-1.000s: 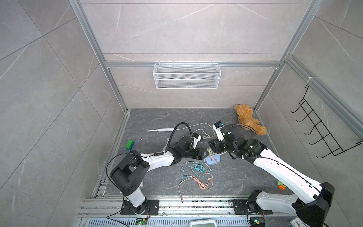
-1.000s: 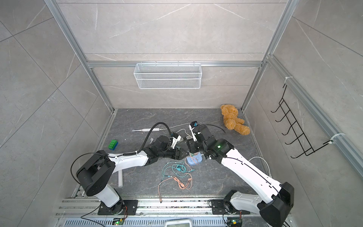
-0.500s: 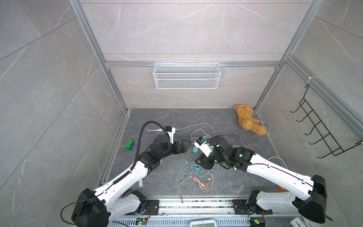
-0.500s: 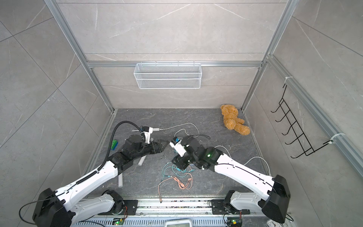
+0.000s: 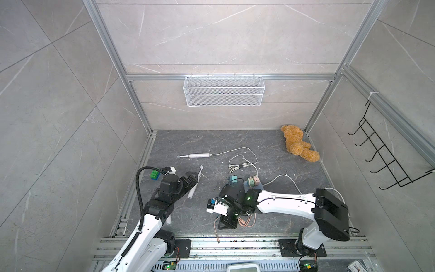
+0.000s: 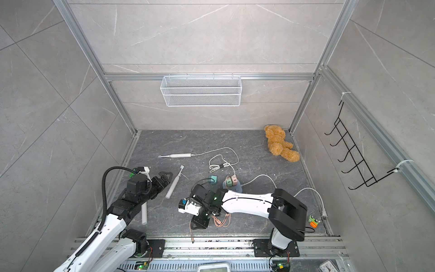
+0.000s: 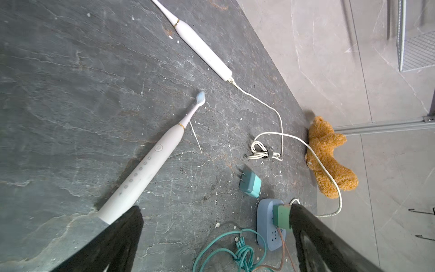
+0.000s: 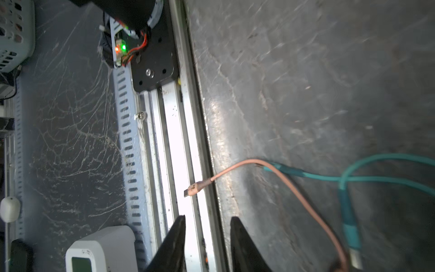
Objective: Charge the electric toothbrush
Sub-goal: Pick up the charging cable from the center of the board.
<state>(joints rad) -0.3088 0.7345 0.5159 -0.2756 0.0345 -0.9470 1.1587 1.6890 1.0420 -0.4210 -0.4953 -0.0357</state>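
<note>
Right tool [image 8: 207, 217], narrowly parted and empty, hung over the tabletop's [image 5: 188, 212] front edge, near the pink cable's [image 8: 200, 184] plug. Left tool [image 7: 215, 207] gaped wide, empty, just beside the uncabled electric toothbrush [image 7: 150, 164], which lay flat. Farther back lay a second toothbrush [image 5: 197, 155], white cable [image 5: 235, 148] attached.

Grey tiled walls [image 5: 223, 35] enclose dark stone floor [image 5: 270, 146].

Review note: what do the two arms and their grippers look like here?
Both arms have white link shells and black joint housings. The left arm carries a ribbed black hose in a loop; the right arm shows a small green light near its wrist. The left gripper and right gripper each have black, tapered, wedge-shaped jaws.
</note>
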